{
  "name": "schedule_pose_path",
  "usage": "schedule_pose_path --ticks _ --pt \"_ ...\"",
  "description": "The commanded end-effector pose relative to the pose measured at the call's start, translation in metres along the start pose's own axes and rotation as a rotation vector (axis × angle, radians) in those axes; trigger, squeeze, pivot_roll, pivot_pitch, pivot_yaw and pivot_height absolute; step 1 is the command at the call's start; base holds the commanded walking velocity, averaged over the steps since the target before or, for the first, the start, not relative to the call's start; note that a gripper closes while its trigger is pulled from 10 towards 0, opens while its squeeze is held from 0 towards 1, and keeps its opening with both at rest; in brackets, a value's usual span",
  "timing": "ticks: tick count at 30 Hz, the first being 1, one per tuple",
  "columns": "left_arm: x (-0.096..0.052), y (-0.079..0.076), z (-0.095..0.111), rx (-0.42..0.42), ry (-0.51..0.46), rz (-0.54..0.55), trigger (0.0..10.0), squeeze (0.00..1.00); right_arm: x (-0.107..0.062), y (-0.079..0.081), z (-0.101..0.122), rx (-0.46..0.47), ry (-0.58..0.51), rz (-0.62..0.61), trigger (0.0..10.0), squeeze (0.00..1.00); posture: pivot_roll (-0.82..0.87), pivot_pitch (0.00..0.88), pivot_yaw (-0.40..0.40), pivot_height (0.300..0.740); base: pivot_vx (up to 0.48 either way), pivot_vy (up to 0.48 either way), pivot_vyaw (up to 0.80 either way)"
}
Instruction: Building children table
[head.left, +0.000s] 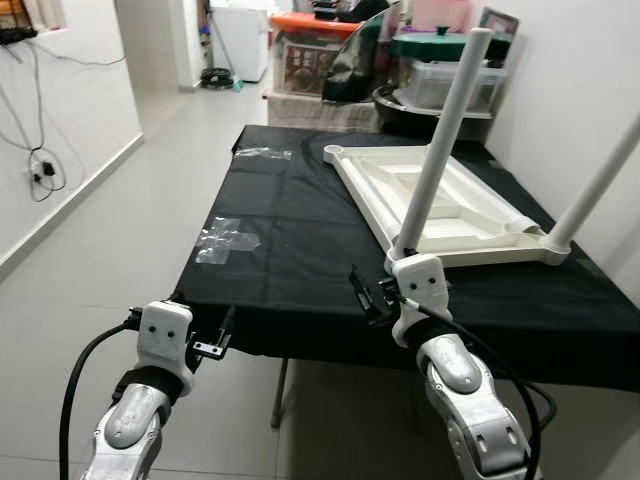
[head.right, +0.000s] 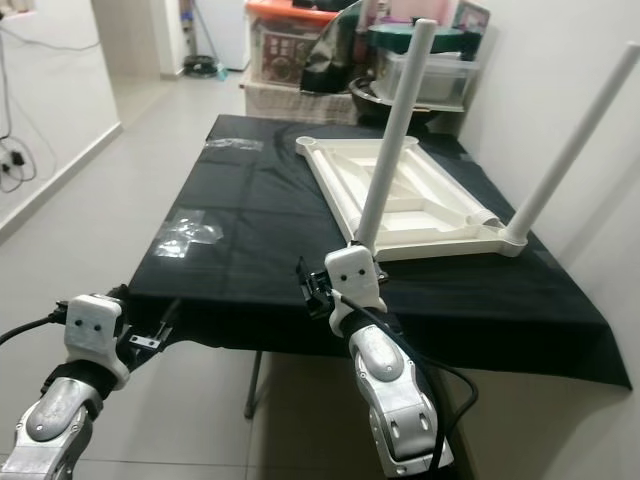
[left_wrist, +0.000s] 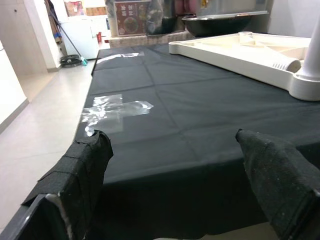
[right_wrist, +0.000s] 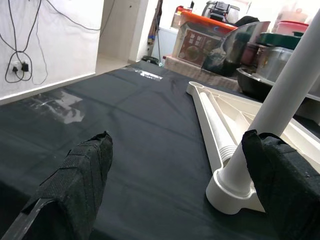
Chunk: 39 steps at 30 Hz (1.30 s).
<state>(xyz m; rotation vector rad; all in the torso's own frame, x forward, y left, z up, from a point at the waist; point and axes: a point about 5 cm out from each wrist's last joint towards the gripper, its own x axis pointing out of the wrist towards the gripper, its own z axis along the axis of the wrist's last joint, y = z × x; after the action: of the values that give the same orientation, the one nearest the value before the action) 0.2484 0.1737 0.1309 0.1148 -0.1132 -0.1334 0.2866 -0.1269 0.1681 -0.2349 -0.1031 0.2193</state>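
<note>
A white plastic tabletop (head.left: 440, 210) lies upside down on the far right part of a work table draped in black cloth (head.left: 300, 260), with two white legs standing in its near corners: one leg (head.left: 440, 140) at the near left corner, the other leg (head.left: 600, 180) at the near right. Another loose leg (right_wrist: 216, 125) rests inside the frame, and the far corner socket (left_wrist: 245, 36) looks unfilled.

The right gripper (right_wrist: 175, 170) hangs at the near table edge, just short of the near left leg, fingers spread wide and holding nothing. The left gripper (left_wrist: 175, 175) waits at the near left corner of the table, likewise wide open and empty.

The step in hand appears to be fetching the loose leg; done well, the right arm would pass beside the standing leg rather than brush it, then grip the loose one near its middle.

Clear cloth stretches left of the tabletop, bar two scraps of clear plastic (head.left: 225, 240). The right side is tight against the wall (head.left: 570, 80), and boxes (head.left: 320, 60) crowd the far end.
</note>
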Motion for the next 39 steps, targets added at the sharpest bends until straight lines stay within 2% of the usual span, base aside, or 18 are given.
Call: schedule_pose_path --ticks 1,11,13,15,19,22,24,25,26,27,32,36,39 --pt "0.0 -0.001 0.002 -0.002 -0.007 -0.01 10.0 0.0 0.0 -0.001 0.0 -0.015 0.0 0.013 10.0 0.0 0.0 0.0 -0.074 0.74 0.0 0.0 0.0" --pt "0.004 -0.005 0.007 -0.043 -0.035 -0.023 10.0 0.0 0.014 0.007 0.012 -0.008 -0.041 0.075 10.0 0.0 0.01 0.0 -0.077 0.74 0.14 0.0 0.0" --pt "0.004 -0.006 0.008 -0.046 -0.039 -0.026 10.0 0.0 0.016 0.012 0.015 -0.004 -0.052 0.104 10.0 0.0 0.01 0.0 -0.079 0.74 0.296 0.0 0.0" --pt "0.005 -0.006 0.009 -0.047 -0.045 -0.03 10.0 0.0 0.017 0.024 0.02 0.004 -0.078 0.217 10.0 0.0 0.02 0.0 -0.079 0.74 0.292 0.0 0.0" --pt "0.006 -0.007 0.009 -0.048 -0.046 -0.033 10.0 0.0 0.015 0.031 0.022 0.002 -0.087 0.298 10.0 0.0 0.02 0.0 -0.078 0.74 0.292 0.0 0.0" --pt "0.006 -0.007 0.009 -0.049 -0.046 -0.034 10.0 0.0 0.015 0.032 0.022 0.0 -0.087 0.31 10.0 0.0 0.02 0.0 -0.078 0.74 0.292 0.0 0.0" --pt "0.007 -0.008 0.01 -0.05 -0.048 -0.041 10.0 0.0 0.003 0.056 0.022 0.003 -0.074 0.563 10.0 0.0 0.01 0.0 -0.076 0.74 0.294 0.0 0.0" --pt "0.007 -0.008 0.01 -0.05 -0.048 -0.041 10.0 0.0 0.003 0.056 0.022 0.003 -0.074 0.563 10.0 0.0 0.01 0.0 -0.076 0.74 0.296 0.0 0.0" --pt "0.008 -0.009 0.01 -0.05 -0.048 -0.043 10.0 0.0 0.0 0.063 0.021 0.004 -0.069 0.631 10.0 0.0 0.01 0.0 -0.076 0.74 0.292 0.0 0.0" --pt "0.008 -0.008 0.01 -0.049 -0.049 -0.043 10.0 0.0 0.001 0.068 0.02 0.007 -0.063 0.647 10.0 0.0 0.03 0.0 -0.081 0.74 0.289 0.0 0.0" --pt "0.007 -0.007 0.01 -0.045 -0.047 -0.042 10.0 0.0 0.015 0.068 0.022 0.029 -0.061 0.559 10.0 0.0 0.03 0.0 -0.08 0.74 0.292 0.0 0.0" --pt "0.007 -0.008 0.01 -0.047 -0.048 -0.044 10.0 0.0 0.019 0.066 0.023 0.041 -0.06 0.53 10.0 0.0 0.03 0.0 -0.08 0.74 0.29 0.0 0.0" --pt "0.008 -0.009 0.01 -0.047 -0.048 -0.05 10.0 0.0 0.027 0.059 0.023 0.059 -0.039 0.428 10.0 0.0 0.03 0.0 -0.079 0.74 0.291 0.0 0.0"
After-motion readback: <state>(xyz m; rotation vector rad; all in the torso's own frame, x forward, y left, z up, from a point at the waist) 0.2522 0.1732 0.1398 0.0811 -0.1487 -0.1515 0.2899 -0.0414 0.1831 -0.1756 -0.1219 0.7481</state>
